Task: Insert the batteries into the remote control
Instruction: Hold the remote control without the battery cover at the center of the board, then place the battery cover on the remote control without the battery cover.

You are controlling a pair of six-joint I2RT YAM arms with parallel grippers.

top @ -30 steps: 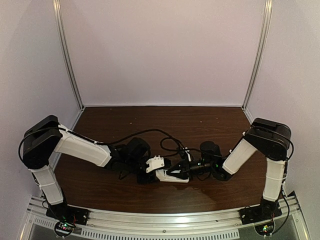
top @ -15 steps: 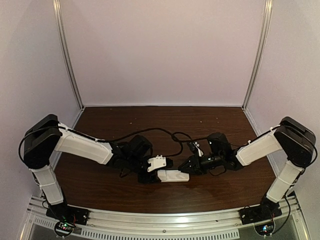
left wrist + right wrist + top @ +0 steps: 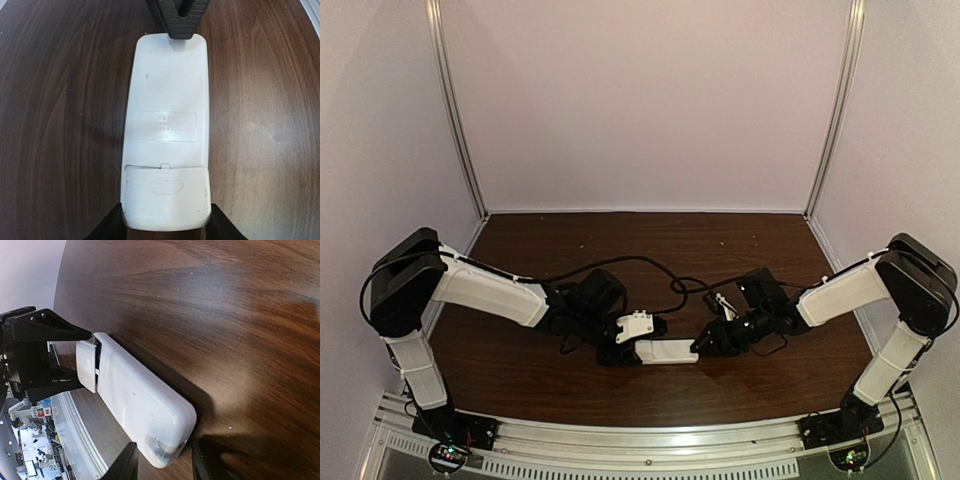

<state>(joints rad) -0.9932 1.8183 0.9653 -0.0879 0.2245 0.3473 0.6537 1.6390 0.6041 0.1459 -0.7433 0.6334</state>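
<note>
The remote control lies back-up on the dark wooden table, its plain white back showing. Its battery cover sits at the left end, with a thin gap at the seam. My left gripper is shut on that cover end, one finger against each side. My right gripper is open at the opposite end, its jaws straddling the remote's rounded tip with a gap on one side. The batteries are out of view.
Black cables loop over the table behind both wrists. A metal rail runs along the near edge. White walls close in the back and sides.
My right gripper has opened and drawn back to the right along the remote to its tip, the right elbow swinging outward. The left gripper and the remote have stayed put.
</note>
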